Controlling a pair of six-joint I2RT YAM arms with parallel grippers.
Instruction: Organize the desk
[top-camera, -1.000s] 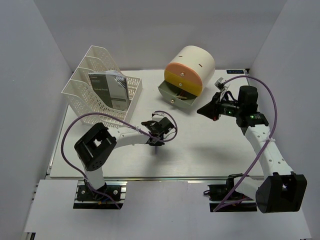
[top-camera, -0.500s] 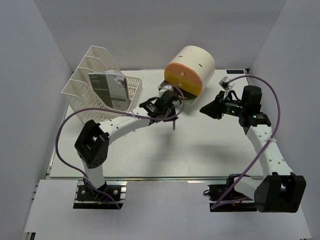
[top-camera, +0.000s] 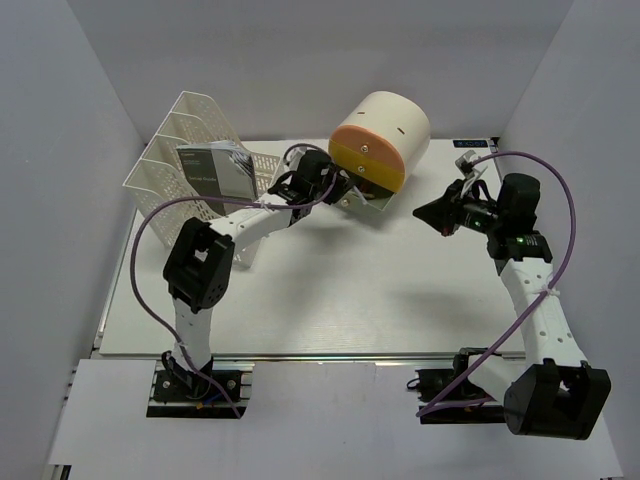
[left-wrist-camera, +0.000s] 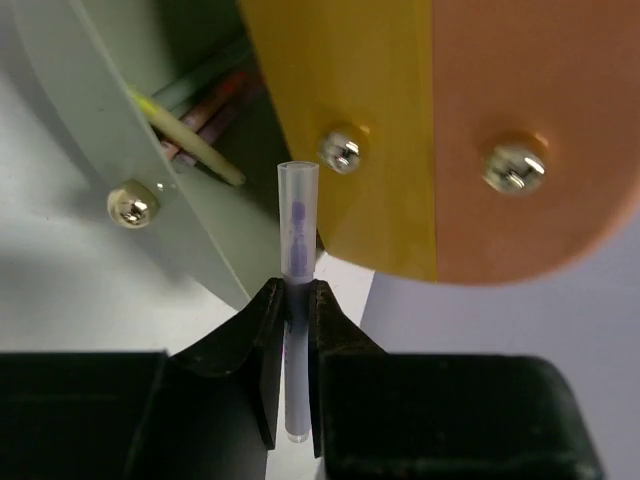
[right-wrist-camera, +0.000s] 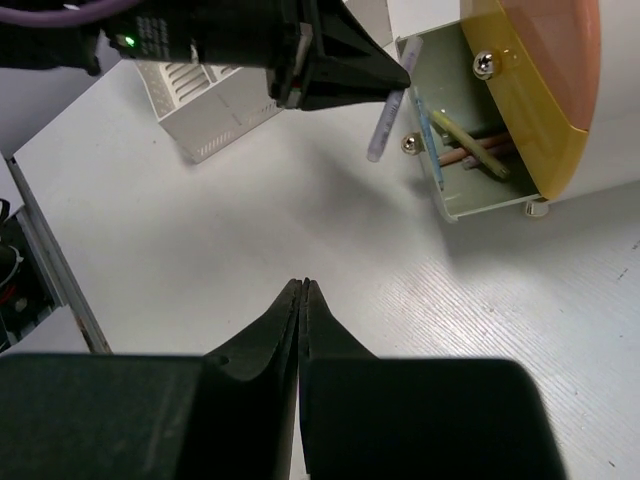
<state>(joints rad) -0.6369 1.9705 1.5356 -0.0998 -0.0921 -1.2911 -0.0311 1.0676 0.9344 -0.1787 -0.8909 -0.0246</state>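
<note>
The desk (top-camera: 350, 290) is a white tabletop. My left gripper (top-camera: 345, 190) is shut on a translucent purple pen (left-wrist-camera: 297, 215) and holds it at the open grey-green drawer (left-wrist-camera: 120, 130) of the drawer unit (top-camera: 385, 135). The jaws (left-wrist-camera: 293, 300) pinch the pen's lower half, and its tip points at the drawer's opening. The right wrist view shows the pen (right-wrist-camera: 388, 125) slanting just left of the drawer (right-wrist-camera: 470, 185), which holds several pens (right-wrist-camera: 470, 145). My right gripper (top-camera: 420, 213) is shut and empty above the desk, right of the drawer; in its own view the closed tips (right-wrist-camera: 302, 285) hang over bare tabletop.
A white mesh file rack (top-camera: 190, 185) with a grey booklet (top-camera: 215, 175) stands at the back left. The cream drawer unit with orange and yellow fronts lies at the back centre. Grey-white walls enclose the desk, and a metal rail (top-camera: 330, 358) runs along its front edge.
My left arm has carried the pen from the middle of the desk up to the open drawer. My right gripper has drawn back to the right, away from the drawer.
</note>
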